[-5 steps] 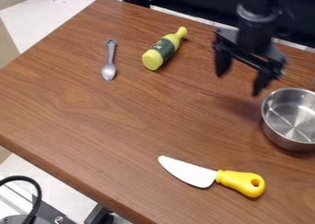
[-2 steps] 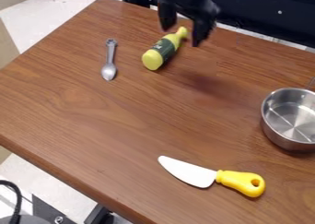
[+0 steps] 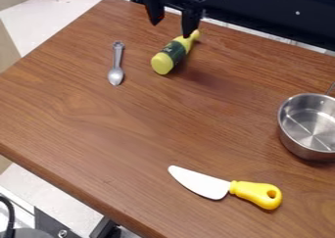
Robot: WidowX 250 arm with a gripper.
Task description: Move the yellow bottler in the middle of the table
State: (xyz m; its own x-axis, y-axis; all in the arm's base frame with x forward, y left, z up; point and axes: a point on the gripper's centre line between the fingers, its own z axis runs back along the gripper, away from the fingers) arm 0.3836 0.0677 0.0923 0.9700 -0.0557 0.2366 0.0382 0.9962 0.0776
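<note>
Your pincer (image 3: 173,27) hangs released by the far end of the yellow bottle (image 3: 173,55), presumably to grasp it. The bottle lies flat, so straddle its body.

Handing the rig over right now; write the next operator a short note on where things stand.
Gripper: open, empty, at the far edge; one finger overlaps the bottle's neck in view, contact unclear.
Bottle: lying on its side near the far edge, between spoon and pot.
Done: gripper is by the bottle; no grasp yet.
Left: grasp it, move it to the middle of the table, release. Knife lies on the near side.
</note>
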